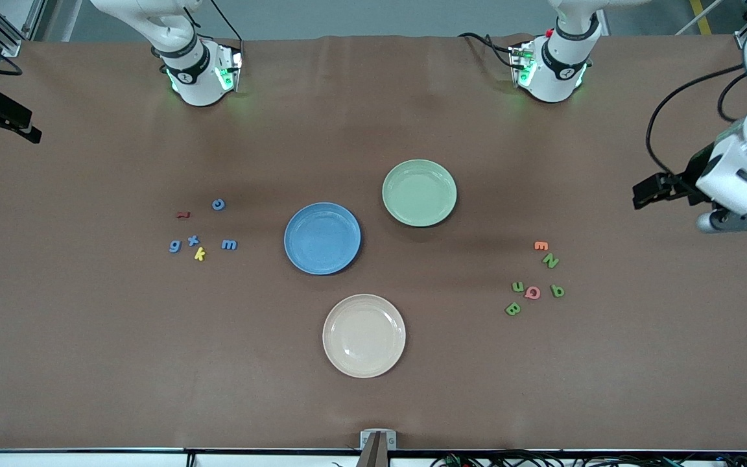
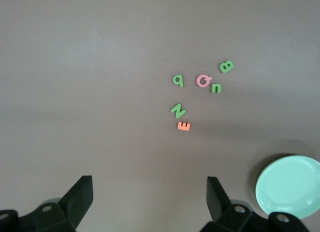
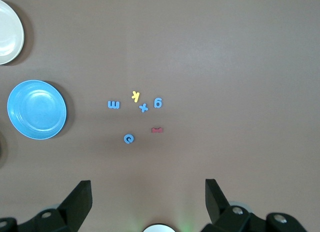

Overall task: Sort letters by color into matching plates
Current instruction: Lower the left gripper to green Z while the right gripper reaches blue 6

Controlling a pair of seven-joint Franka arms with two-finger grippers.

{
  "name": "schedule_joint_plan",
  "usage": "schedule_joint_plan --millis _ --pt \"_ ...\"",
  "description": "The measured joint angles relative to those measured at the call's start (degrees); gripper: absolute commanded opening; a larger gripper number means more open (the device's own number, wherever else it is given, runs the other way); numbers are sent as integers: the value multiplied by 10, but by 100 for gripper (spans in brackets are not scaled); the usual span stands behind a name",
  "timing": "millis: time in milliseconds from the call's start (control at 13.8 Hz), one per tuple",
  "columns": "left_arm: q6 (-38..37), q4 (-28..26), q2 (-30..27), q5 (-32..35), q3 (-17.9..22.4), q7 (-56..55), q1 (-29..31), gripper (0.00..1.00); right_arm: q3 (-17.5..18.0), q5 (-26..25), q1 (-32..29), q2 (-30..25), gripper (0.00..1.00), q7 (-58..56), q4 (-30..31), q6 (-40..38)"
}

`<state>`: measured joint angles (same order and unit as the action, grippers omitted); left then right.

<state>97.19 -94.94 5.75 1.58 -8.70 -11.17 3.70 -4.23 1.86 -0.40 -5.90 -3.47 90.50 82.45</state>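
1. Your counter (image 1: pixel 88 363) carries two separate clusters. The blue letters (image 1: pixel 203 230) lie toward the right arm's end, mixed with a red letter (image 1: pixel 182 214) and a yellow letter (image 1: pixel 200 253). The green letters (image 1: pixel 535 285) lie toward the left arm's end, mixed with an orange letter (image 1: pixel 541 246) and a pink letter (image 1: pixel 532 292).
2. The blue plate (image 1: pixel 322 238) and the green plate (image 1: pixel 419 192) sit between the clusters, empty, so no letter is sorted yet. The cream plate (image 1: pixel 364 335) lies nearer the front camera and has no part in this.
3. The relation that decides your move: each arm is closest to its own cluster. The blue letters are near the blue plate; the green letters lie nearer the front camera than the green plate.
4. The left gripper (image 2: pixel 150 199) is up at the counter's edge at its own end, its fingers spread wide and holding nothing. Its wrist view looks down on the green cluster with the green plate at the edge.
5. The right gripper (image 3: pixel 148 199) is partly in the front view, likewise spread wide and empty, looking down on the blue cluster and blue plate.
6. The letters are tiny and flat, so I judge you need a straight-down approach on one letter, clear of its neighbours.
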Motion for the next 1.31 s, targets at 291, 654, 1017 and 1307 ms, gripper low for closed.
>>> schedule_joint_plan --millis 291,654,1017,1307 --pt "97 -87 0 0 -1 -72 1 100 -5 0 -24 22 100 0 5 18" --pt "234 -199 1 0 -2 -147 1 100 -6 0 -49 143 100 -35 10 101" --pt "355 -273 38 0 -2 -237 0 95 -6 0 -56 228 91 -39 37 208" --pt "424 -281 111 0 -2 -284 0 90 1 4 -49 243 77 -39 126 336"
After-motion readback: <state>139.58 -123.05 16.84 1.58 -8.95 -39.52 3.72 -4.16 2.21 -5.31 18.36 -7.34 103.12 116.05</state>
